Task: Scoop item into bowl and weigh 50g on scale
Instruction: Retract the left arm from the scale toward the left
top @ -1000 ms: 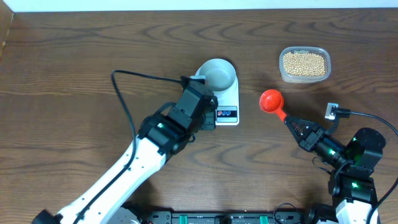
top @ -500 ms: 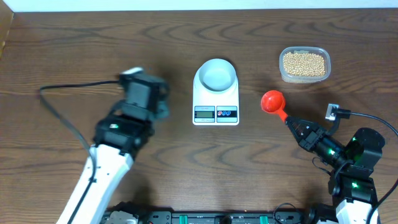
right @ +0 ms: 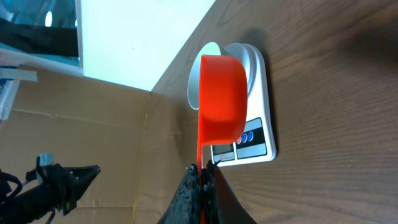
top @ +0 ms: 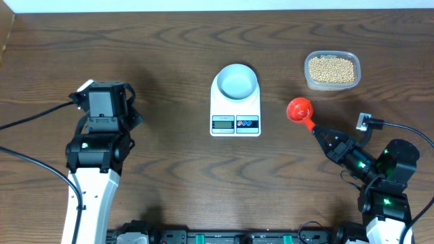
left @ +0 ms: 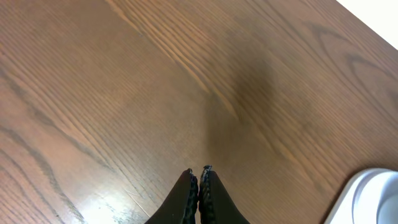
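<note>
Gripping the red scoop (top: 297,108) by the far end of its handle, right jaws clenched on it, cup forward and seemingly empty; likely held that far back to reach into the tub without dipping the jaws. Sits at centre right of the overhead frame, between the scale (top: 235,123) and the clear tub (top: 308,80) of soybeans (top: 331,68), near both, touching neither. Has the pale bowl (top: 237,85) on the scale's platform at upper centre, empty, with the display showing just below it, presumably for reading the weight while filling. Left jaws shut on nothing over bare worktop (top: 169,41) at the left of the frame, well apart from the scale, probably to leave the path clear.

Open wood all round the scoop: a short swing up and right to the tub, a short swing left to the bowl. Worth watching the tub's near wall and the bowl's white rim, both raised edges needing clearance. Worktop's far edge along the top of the frame, not far behind tub and bowl.
</note>
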`<action>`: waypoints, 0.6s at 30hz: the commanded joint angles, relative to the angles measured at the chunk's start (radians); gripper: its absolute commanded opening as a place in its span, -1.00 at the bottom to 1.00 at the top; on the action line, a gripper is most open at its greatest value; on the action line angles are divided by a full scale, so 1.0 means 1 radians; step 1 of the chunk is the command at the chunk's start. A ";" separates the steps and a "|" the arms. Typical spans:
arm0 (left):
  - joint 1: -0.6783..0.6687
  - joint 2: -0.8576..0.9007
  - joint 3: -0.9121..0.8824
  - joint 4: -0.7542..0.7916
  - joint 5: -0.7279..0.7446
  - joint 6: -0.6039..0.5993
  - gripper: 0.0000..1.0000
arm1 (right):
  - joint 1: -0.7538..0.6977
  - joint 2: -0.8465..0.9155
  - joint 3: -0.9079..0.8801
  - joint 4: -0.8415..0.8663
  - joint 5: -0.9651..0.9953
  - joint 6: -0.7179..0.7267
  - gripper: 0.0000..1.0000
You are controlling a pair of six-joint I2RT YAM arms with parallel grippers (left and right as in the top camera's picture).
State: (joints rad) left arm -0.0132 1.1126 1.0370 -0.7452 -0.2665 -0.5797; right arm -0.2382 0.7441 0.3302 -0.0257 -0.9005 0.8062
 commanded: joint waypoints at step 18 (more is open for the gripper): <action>0.008 -0.005 0.014 0.009 -0.027 0.048 -0.85 | -0.007 -0.004 0.020 0.016 0.038 -0.145 -0.98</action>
State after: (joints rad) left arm -0.0093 1.1126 1.0370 -0.7391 -0.1940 -0.5674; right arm -0.2382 0.7441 0.3302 -0.0158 -0.8700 0.7315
